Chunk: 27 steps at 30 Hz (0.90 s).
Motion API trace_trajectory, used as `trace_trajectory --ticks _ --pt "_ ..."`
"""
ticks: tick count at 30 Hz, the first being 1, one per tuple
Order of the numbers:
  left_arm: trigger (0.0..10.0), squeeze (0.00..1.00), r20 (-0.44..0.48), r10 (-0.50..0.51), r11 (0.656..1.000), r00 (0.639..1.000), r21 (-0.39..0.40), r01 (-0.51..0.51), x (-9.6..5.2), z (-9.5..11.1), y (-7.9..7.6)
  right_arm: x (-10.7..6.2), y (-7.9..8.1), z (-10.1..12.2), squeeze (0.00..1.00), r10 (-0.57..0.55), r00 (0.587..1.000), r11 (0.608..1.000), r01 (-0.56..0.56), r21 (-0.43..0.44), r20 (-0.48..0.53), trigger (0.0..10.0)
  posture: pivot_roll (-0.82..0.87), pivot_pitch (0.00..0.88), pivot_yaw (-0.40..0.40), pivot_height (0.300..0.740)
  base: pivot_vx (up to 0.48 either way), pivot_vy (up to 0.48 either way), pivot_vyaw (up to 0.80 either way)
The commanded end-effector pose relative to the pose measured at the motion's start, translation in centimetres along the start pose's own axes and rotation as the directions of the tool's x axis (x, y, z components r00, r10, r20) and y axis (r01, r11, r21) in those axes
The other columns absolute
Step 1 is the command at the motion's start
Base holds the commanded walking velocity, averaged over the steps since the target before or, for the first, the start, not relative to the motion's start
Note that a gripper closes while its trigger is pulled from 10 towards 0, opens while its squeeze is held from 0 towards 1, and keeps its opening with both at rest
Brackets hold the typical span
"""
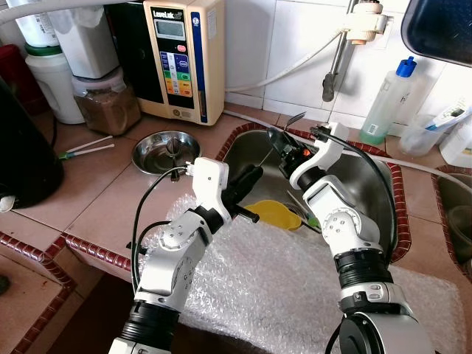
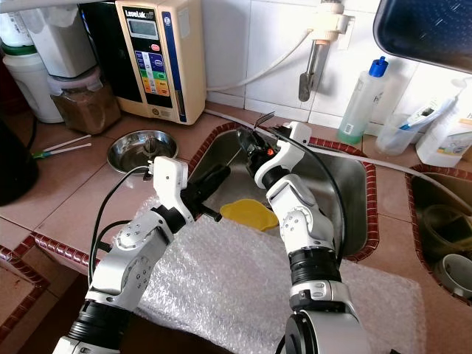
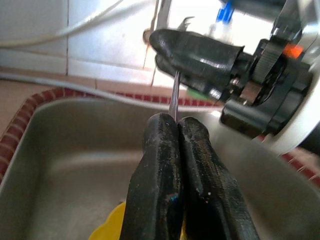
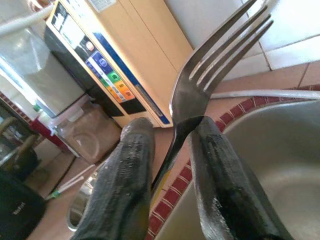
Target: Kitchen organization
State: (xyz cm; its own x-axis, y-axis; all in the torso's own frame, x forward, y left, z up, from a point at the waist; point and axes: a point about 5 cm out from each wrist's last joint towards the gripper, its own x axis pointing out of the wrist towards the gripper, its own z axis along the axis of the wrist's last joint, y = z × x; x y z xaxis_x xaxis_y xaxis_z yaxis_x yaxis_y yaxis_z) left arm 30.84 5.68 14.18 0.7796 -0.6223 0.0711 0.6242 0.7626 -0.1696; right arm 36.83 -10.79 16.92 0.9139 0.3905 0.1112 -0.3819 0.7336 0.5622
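I've got the fork [image 4: 200, 95] pinched at the handle end over the sink [image 1: 376, 184], right gripper [image 4: 167, 137] open around its neck, left gripper [image 3: 179, 125] closed on the handle tip, so it's lifted but not yet put away.

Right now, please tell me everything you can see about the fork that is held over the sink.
The fork looks like plain shiny metal, with four tines and a thin handle. It is held above the steel sink, tines pointing up toward the tiled wall. The right gripper is open around the neck, its black fingers apart. The left gripper is shut on the lower handle. Nothing else touches it.
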Motion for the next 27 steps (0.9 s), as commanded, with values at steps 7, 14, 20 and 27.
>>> trace_trajectory --ticks 7,14,20,27 --pt "5.5 0.00 -0.034 0.076 0.996 0.997 0.056 -0.074 0.0 -0.2 1.3 -0.3 -1.2 0.2 0.00 -0.072 0.997 0.972 0.069 -0.224 -0.004 0.0 0.06 0.000 0.020 0.740 0.000 0.000 0.00" --pt "10.0 0.00 -0.043 0.092 0.992 0.995 0.092 -0.088 0.1 -0.4 1.6 -0.2 -1.4 0.0 0.00 -0.097 0.995 0.960 0.093 -0.263 -0.001 0.0 0.06 0.000 0.021 0.740 0.000 0.000 0.00" --pt "10.0 0.00 -0.045 0.097 0.991 0.994 0.097 -0.092 0.1 -0.4 1.7 -0.2 -1.5 0.0 0.00 -0.103 0.995 0.957 0.099 -0.273 0.002 0.0 0.06 0.000 0.020 0.740 0.000 0.000 0.00" --pt "10.0 0.00 -0.041 0.155 0.983 0.987 0.108 -0.149 0.1 -0.3 2.5 -0.3 -1.8 -0.2 0.00 -0.119 0.993 0.942 0.112 -0.317 -0.003 0.0 0.06 0.000 0.021 0.740 0.000 0.000 0.00"
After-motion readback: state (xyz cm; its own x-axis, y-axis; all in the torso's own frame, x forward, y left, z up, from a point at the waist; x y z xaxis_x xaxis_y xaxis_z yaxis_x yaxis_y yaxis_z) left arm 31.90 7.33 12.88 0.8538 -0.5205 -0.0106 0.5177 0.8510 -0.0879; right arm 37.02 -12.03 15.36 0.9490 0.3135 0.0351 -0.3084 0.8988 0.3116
